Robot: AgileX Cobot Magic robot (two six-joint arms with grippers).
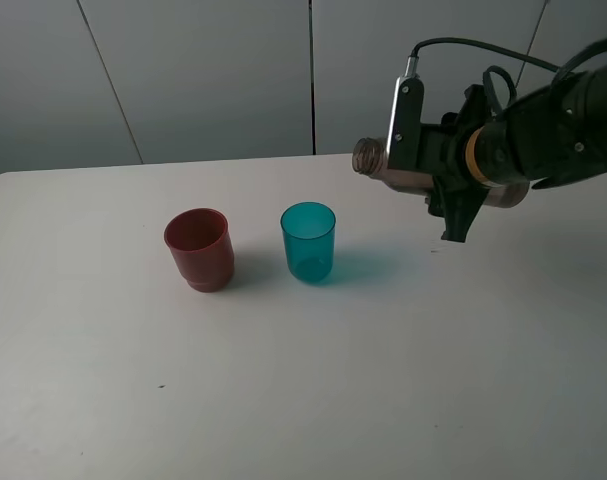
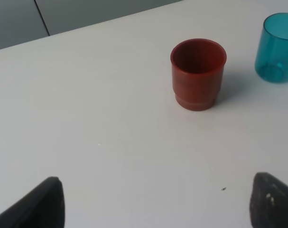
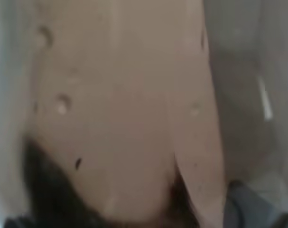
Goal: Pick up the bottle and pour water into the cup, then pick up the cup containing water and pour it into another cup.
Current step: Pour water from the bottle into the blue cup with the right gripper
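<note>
1. Upper right of the exterior high view: the bottle (image 1: 367, 158) shows little beyond its threaded neck, because the right gripper (image 1: 445, 182) covers most of its body.
2. The right arm (image 1: 573, 120) runs off that view's right edge.
3. The right wrist view is a tan-brown blur with no readable outline.
4. In the left wrist view, the frame's edge cuts off the teal cup (image 2: 278, 47) and the left gripper (image 2: 155, 206) fingers (image 2: 41, 206).
5. A dark speck (image 1: 161, 386) at lower left of the exterior high view is too small to identify.

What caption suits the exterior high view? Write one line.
Right gripper holds the bottle tipped sideways, neck toward the teal cup; red cup stands beside it.
</note>
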